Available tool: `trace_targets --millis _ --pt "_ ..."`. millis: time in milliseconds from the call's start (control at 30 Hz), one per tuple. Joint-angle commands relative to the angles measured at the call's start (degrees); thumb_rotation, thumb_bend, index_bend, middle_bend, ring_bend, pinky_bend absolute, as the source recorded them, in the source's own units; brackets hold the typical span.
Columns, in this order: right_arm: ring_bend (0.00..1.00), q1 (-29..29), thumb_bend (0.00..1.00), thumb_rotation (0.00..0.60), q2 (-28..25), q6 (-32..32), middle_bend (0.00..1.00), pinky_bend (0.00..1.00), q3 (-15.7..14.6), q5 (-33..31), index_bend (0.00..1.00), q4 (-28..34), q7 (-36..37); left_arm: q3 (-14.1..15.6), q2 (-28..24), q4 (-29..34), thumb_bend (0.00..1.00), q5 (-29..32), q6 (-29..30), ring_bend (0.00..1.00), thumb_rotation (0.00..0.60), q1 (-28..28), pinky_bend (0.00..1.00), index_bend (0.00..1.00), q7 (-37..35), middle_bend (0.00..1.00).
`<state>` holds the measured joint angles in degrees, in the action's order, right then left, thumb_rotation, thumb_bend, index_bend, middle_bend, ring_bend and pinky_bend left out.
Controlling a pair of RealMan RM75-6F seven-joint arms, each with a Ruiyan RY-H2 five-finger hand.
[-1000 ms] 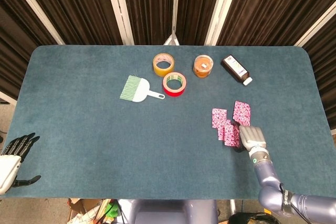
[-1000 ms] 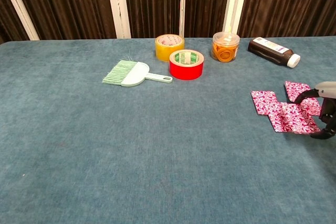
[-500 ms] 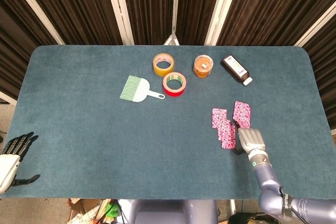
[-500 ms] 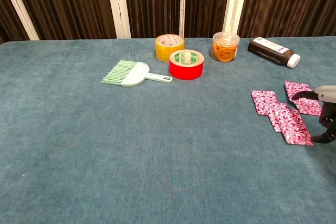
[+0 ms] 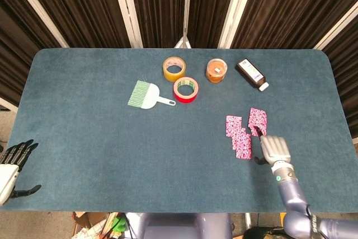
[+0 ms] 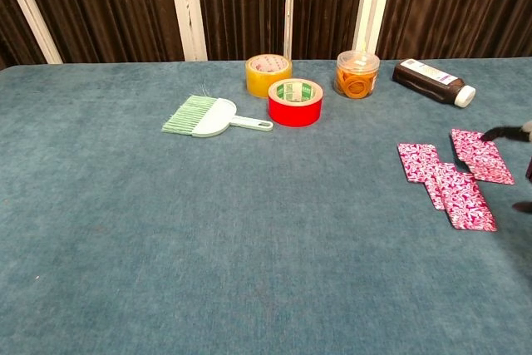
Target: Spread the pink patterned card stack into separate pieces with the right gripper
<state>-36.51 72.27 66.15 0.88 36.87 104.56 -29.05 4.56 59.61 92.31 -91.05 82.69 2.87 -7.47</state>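
The pink patterned cards (image 5: 242, 138) lie fanned on the teal table right of centre. One card (image 5: 258, 120) lies apart at the right, and the others overlap in a short diagonal row. The chest view shows the same row of cards (image 6: 449, 187) and the separate card (image 6: 480, 155). My right hand (image 5: 274, 149) hovers just right of the row's near end, fingers apart and holding nothing, one fingertip close to the separate card. Only its fingertips (image 6: 502, 132) show at the chest view's right edge. My left hand (image 5: 11, 163) hovers open off the table's front left corner.
A green-bristled hand brush (image 5: 146, 95), a yellow tape roll (image 5: 174, 68), a red tape roll (image 5: 185, 89), a jar of orange bands (image 5: 216, 70) and a dark bottle (image 5: 251, 75) lie toward the back. The table's front edge (image 5: 224, 210) runs beneath my right forearm.
My right hand has slid off the cards to the right and toward the front edge, leaving the near card drawn out of the stack. The left hand has barely moved.
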Motion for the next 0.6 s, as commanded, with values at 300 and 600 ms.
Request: trace_targets --millis 300,600 --pt "0.01 19.7 0.31 0.6 -12.3 21.8 0.04 0.13 -10.4 39.7 0.0 0.9 19.6 -0.8 1.4 -1.4 0.04 -0.5 2.9 0.0 0.6 -1.0 0.0 0.0 0.3 0.0" --pt "0.0 31.3 0.31 0.6 -7.1 35.1 0.0 0.0 -13.3 52.2 0.0 -14.3 23.2 -1.4 3.2 -2.8 0.04 -0.7 4.8 0.0 0.6 -1.8 0.0 0.0 3.2 0.0"
